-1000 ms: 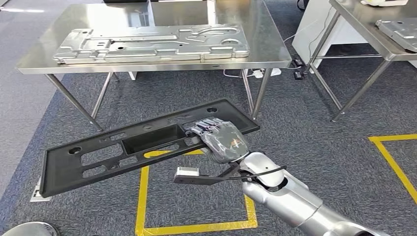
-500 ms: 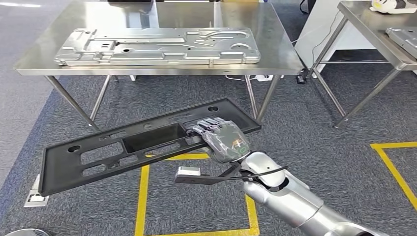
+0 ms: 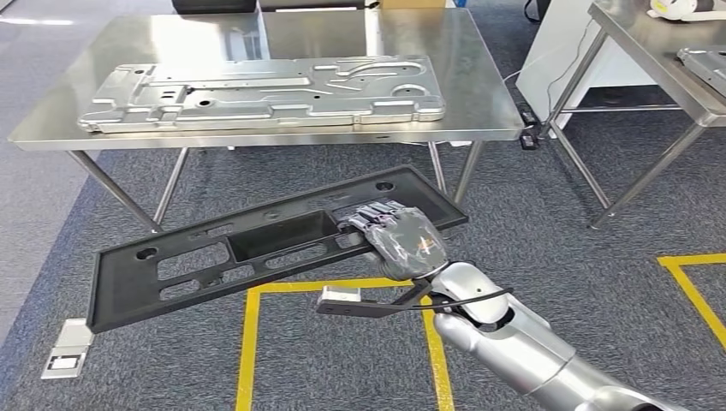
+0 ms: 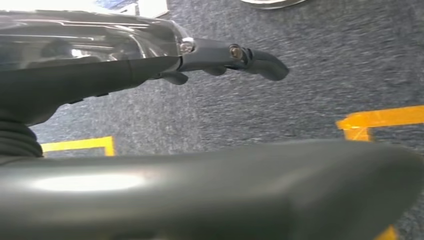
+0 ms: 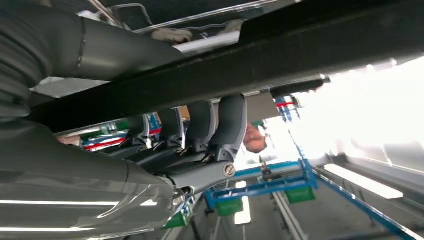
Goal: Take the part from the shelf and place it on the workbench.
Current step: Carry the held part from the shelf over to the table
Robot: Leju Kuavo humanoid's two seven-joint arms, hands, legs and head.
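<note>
A long black plastic part (image 3: 197, 261) with several cutouts hangs tilted over the carpet, its left end lower. My right hand (image 3: 402, 240) grips it near its right end, fingers curled over the lower edge. In the right wrist view the fingers (image 5: 230, 120) wrap the part's dark edge (image 5: 300, 55) from below. The steel workbench (image 3: 479, 94) stands ahead, beyond the part, and bears a large silver stamped plate (image 3: 257, 90). In the left wrist view my left hand (image 4: 150, 65) hangs above the carpet with its fingers (image 4: 260, 62) stretched out and nothing in them.
A second steel table (image 3: 659, 60) stands at the right with another metal plate (image 3: 706, 60) on it. Yellow tape lines (image 3: 250, 342) mark the carpet below the part. A floor socket (image 3: 64, 351) lies at the lower left.
The whole picture has shifted: the camera has moved, and the workbench now sits a little lower in view. My right hand still holds the black part the same way.
</note>
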